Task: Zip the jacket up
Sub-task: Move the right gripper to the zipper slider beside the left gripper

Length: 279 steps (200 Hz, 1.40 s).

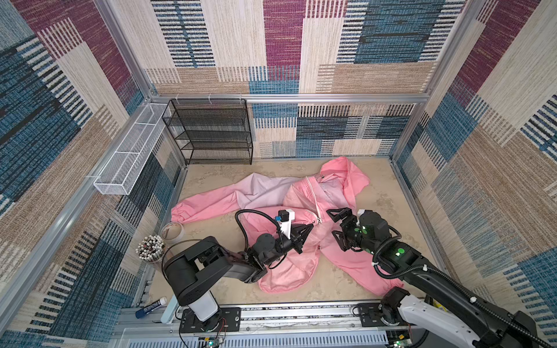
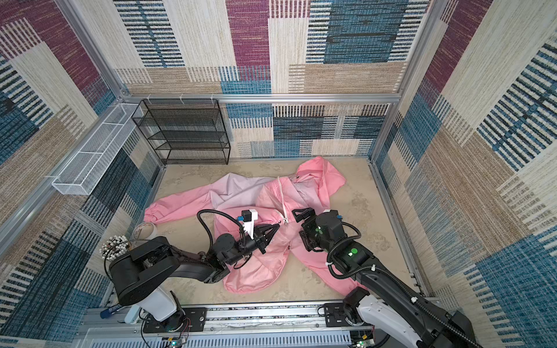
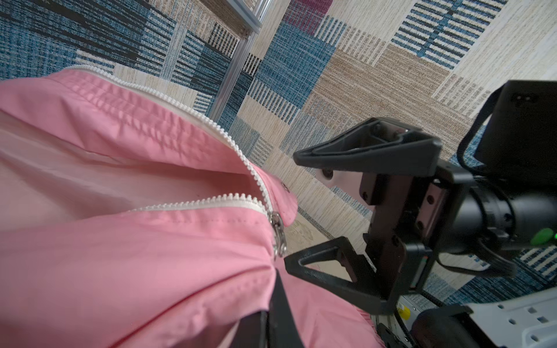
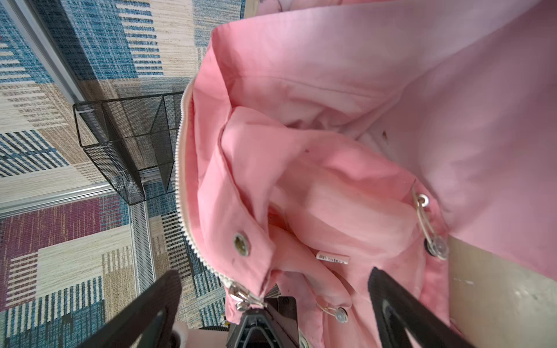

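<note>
In the left wrist view the left hand is pinched shut on the jacket just by its zipper slider, and the garment sprawls crumpled on the table. The right hand stands wide open beside the slider, holding nothing. If it closes on loose cloth rather than the pull, I'd expect the thin fabric to bunch and jam the teeth.

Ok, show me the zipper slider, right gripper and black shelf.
zipper slider [image 3: 276,225]: left wrist view, metal body.
right gripper [image 1: 330,222]: in a top view, between its fingertips.
black shelf [image 1: 211,136]: in a top view, middle tier.
</note>
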{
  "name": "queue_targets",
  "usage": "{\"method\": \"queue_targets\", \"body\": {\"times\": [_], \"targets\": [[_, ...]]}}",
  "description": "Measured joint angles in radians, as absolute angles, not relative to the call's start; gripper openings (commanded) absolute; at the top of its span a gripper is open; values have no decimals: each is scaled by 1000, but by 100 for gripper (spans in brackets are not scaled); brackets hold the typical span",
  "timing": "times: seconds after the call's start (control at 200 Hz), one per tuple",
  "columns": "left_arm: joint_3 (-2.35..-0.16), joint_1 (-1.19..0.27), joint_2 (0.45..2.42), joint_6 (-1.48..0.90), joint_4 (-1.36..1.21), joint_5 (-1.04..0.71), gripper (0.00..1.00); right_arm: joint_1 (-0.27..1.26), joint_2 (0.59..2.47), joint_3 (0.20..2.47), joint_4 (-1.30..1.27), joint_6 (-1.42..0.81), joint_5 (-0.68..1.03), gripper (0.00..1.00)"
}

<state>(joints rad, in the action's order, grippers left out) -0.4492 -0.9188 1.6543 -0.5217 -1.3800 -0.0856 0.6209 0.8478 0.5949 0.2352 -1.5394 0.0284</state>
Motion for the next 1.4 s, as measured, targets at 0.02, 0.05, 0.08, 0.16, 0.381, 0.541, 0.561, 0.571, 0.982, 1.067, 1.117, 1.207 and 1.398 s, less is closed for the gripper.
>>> {"method": "queue_targets", "body": {"times": [0.02,0.05,0.08,0.16,0.381,0.541,0.561,0.571,0.982,1.067,1.117,1.207,1.398], "targets": [[-449,-919,1654,-521,-1380,-86,0,622,848,593,234,-1544,36,100],[-448,-919,1654,-521,-1380,-86,0,623,852,590,228,-1547,48,100],[-447,-919,1654,-521,-1380,-86,0,626,859,589,223,-1547,62,98],[-441,-921,1651,-521,-1380,-85,0,641,878,594,203,-1548,87,93],[-434,-924,1637,-520,-1379,-82,0,654,876,595,100,-1552,112,81],[-433,-924,1636,-520,-1379,-81,0,657,879,585,50,-1570,140,81],[-433,-924,1636,-520,-1379,-81,0,657,879,583,44,-1570,142,81],[-433,-924,1636,-520,-1380,-81,0,658,879,582,42,-1571,144,81],[-433,-925,1636,-520,-1379,-81,0,660,912,543,-46,-1586,149,79],[-433,-925,1636,-520,-1379,-81,0,660,918,543,-71,-1589,150,78],[-433,-925,1636,-520,-1379,-81,0,660,918,543,-79,-1589,150,78],[-433,-925,1636,-520,-1379,-81,0,660,914,540,-99,-1596,150,77],[-433,-925,1636,-520,-1380,-78,0,660,907,538,-113,-1599,150,74]]}}
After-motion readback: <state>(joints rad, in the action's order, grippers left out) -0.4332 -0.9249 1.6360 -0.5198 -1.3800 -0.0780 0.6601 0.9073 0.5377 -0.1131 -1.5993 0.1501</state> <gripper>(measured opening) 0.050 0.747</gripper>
